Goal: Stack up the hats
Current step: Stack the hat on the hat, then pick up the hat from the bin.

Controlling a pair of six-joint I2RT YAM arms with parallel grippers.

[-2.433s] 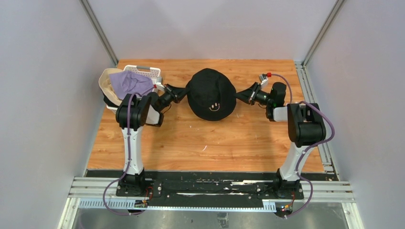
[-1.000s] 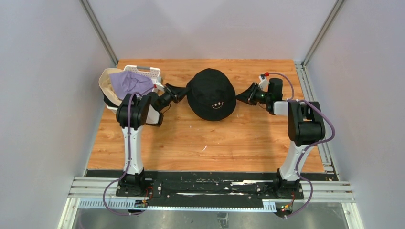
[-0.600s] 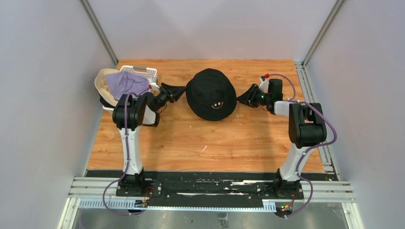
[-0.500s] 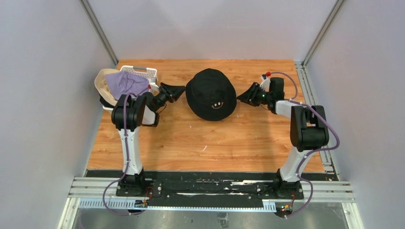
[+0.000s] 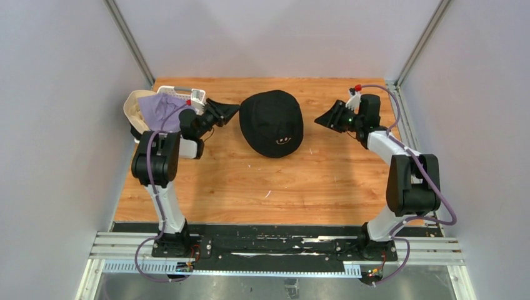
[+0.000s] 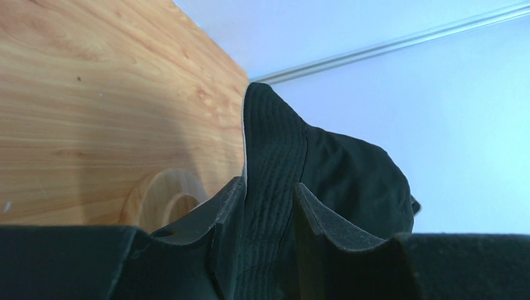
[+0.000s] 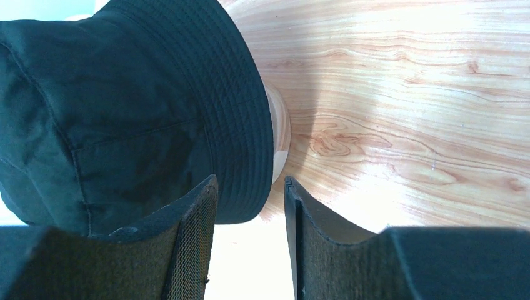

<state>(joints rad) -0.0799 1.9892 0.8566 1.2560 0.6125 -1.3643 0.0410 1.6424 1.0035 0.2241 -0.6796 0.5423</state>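
Observation:
The black hat with a small smiley face [image 5: 272, 122] sits dome up in the middle of the table over a wooden stand, whose base shows under the brim [image 7: 278, 134]. My left gripper [image 5: 232, 110] is open just left of the hat; its brim [image 6: 275, 144] shows beyond the fingers in the left wrist view [image 6: 265, 184]. My right gripper [image 5: 320, 119] is open and empty, a short way right of the hat [image 7: 125, 94]. A lavender hat [image 5: 164, 107] lies on a beige hat [image 5: 133, 107] at the far left. Maroon and teal hats are not in view.
A white lattice basket [image 5: 185, 94] holds the lavender and beige hats at the back left corner, behind my left arm. Grey walls close in the table on the left, back and right. The wooden table [image 5: 275, 181] has rails along its near edge.
Both grippers have opened, let go of the black hat's brim and drawn back outward and away from it. The hat has settled lower over the stand.

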